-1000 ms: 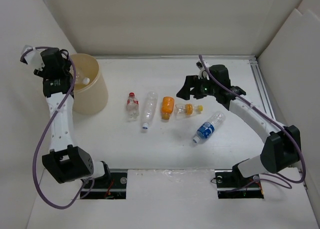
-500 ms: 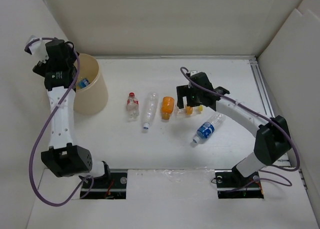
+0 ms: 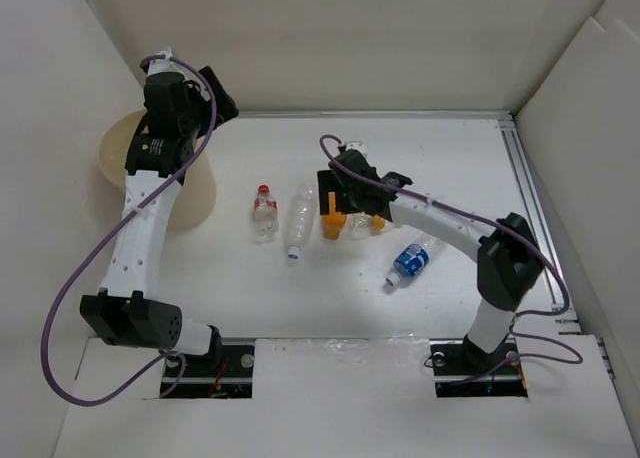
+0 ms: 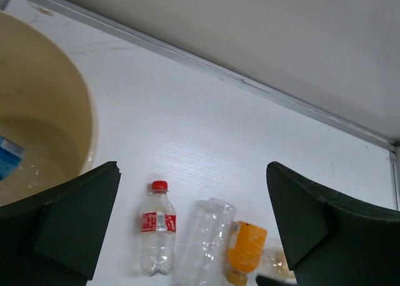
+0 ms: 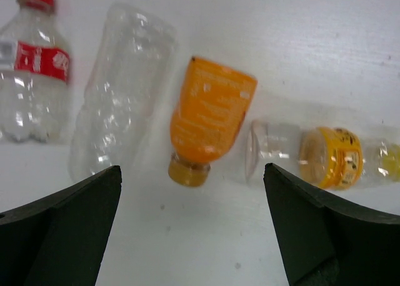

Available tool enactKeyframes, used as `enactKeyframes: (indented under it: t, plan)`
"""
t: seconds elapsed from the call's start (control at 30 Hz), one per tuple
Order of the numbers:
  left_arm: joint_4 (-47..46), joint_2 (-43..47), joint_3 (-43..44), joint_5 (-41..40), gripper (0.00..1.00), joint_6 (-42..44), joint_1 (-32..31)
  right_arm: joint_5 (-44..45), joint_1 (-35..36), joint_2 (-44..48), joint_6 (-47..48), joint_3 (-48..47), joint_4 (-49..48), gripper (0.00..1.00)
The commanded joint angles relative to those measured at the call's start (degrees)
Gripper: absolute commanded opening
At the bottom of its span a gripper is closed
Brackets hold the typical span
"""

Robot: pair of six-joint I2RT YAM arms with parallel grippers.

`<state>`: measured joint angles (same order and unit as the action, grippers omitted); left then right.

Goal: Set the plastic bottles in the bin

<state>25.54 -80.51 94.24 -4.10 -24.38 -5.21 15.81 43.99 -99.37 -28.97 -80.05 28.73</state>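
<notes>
- White table [image 3: 330, 308] below; right gripper [image 5: 194, 233], jaws wide and empty, hangs over the orange bottle [image 5: 209, 114], lined up to take it
- Left gripper [image 4: 200, 233], wide and empty, has the bin [image 4: 87, 111] to its left, a blue-labelled bottle [image 4: 6, 158] inside
- A second ago the left was half open above the bin; the right was farther off

A white, faintly grained surface [image 3: 300, 298] is boxed in by plain off-white panels: a back wall [image 3: 350, 38] beyond it, a left wall [image 3: 35, 258] and a right wall [image 3: 590, 118] beside it. A metal rail [image 3: 440, 114] edges the surface's far side, and a second rail [image 3: 530, 193] its right side. The light is soft and even.
</notes>
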Motion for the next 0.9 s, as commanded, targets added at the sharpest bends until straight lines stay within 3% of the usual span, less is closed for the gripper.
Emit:
enactKeyframes:
  t: [0.0, 0.2, 0.43, 0.53, 0.6, 0.7, 0.83, 0.87]
  plan:
    - [-1.9, 1.6, -0.3, 4.7, 1.0, 2.3, -1.9, 4.2, -0.5, -6.3, -2.0, -8.0, 0.4, 0.99]
    - [-1.9, 2.2, -0.3, 5.8, 1.0, 2.8, -1.9, 6.7, -2.3, -17.2, -3.2, -17.9, 5.6, 0.99]
    - [-1.9, 2.7, -0.3, 6.3, 1.0, 2.8, -1.9, 6.7, -4.1, -20.0, -4.5, -17.9, 6.2, 0.99]
    - [-1.9, 2.7, -0.8, 6.8, 1.0, 2.8, -1.9, 4.6, -5.4, -20.5, -4.5, -17.3, 4.9, 0.92]
    - [-1.9, 2.7, -0.8, 7.4, 1.0, 2.8, -1.9, 2.5, -6.2, -22.0, -4.0, -17.2, 4.1, 0.79]
    - [-1.9, 2.7, -0.8, 7.4, 1.0, 2.3, -1.9, -0.2, -7.5, -23.4, -3.5, -17.2, 2.8, 0.71]
    - [-1.9, 1.7, -0.8, 6.8, 1.0, 2.3, -1.9, -4.4, -8.7, -24.5, -2.9, -16.7, 2.3, 0.72]
    - [-1.9, 1.7, -0.8, 6.8, 1.0, 2.3, -1.9, -4.4, -8.7, -24.5, -2.9, -16.7, 2.3, 0.79]
